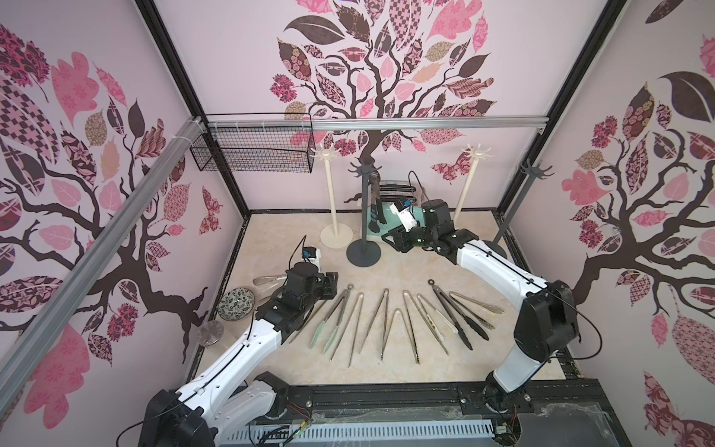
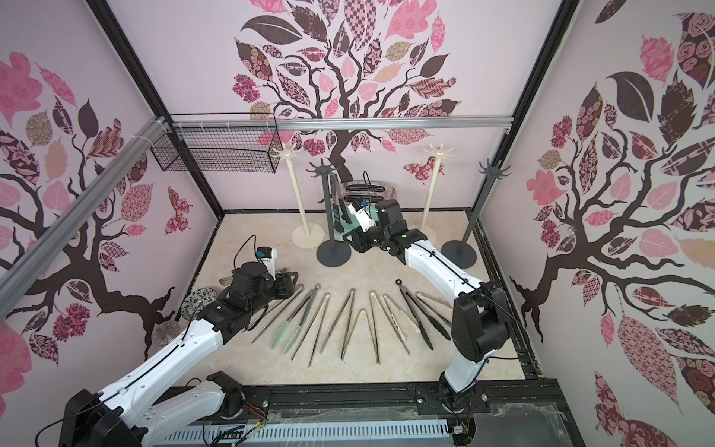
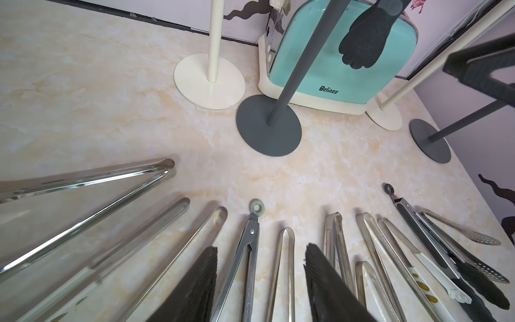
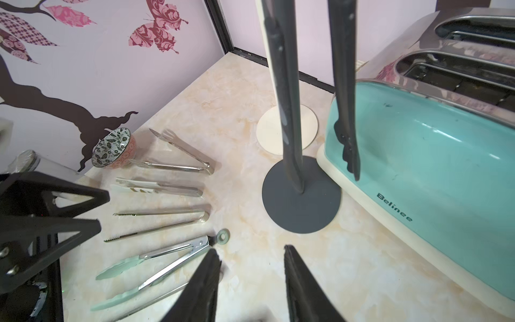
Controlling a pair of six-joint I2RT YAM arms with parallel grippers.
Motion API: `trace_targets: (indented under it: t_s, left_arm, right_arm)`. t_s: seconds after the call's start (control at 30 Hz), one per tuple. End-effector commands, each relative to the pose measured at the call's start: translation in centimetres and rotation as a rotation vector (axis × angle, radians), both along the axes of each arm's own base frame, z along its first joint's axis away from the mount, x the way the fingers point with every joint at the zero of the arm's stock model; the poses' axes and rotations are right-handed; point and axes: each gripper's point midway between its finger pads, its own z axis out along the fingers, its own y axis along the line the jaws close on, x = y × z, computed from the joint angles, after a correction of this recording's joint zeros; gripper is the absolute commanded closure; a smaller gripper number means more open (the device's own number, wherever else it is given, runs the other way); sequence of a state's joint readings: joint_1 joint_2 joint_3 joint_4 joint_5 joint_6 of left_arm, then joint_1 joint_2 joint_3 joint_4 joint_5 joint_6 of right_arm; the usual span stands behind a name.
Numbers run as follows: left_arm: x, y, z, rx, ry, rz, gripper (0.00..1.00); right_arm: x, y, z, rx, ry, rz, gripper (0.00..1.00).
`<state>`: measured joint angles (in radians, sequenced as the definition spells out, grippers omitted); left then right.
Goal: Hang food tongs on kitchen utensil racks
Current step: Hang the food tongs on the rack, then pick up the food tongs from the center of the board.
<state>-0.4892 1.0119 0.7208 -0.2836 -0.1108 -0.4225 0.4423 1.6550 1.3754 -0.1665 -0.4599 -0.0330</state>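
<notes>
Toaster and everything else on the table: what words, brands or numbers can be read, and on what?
"Belinee": black brand lettering on the side of the turquoise toaster, legible in both wrist views.
Nothing else is readable; in both top views that lettering is too small to read.

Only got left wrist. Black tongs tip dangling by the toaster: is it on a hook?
Observer: Yes. In both top views the black tongs hang from the crown of the dark rack.
Operator: Right gripper holding them?
Observer: No. The right wrist view shows the right gripper open, nothing between its jaws, clear of the tongs.
Operator: Anything outside my frame?
Observer: A patterned bowl stands on the robot's far left.
</notes>
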Motion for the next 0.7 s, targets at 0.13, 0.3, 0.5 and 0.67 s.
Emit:
trace_targets:
  t_s: [0.13, 0.3, 0.5, 0.67]
  left_arm:
    - [-0.8, 1.2, 0.8, 0.083, 0.099, 0.018, 0.46]
    - [-1.4, 2.3, 0.5, 0.137, 0.224, 0.036, 0.46]
    - [-1.7, 4.9, -0.2, 0.103, 0.403, 0.080, 0.53]
    - [-1.3, 6.9, -0.1, 0.106, 0.485, 0.104, 0.52]
  right_arm:
    - [-1.7, -3.7, 0.2, 0.010, -0.036, -0.140, 0.55]
    - [-4.2, -5.1, -1.1, 0.063, -0.034, -0.179, 0.53]
    - [-6.8, -5.7, -3.0, 0.119, 0.032, -0.183, 0.53]
    - [-8.4, -5.7, -4.4, 0.144, 0.073, -0.160, 0.54]
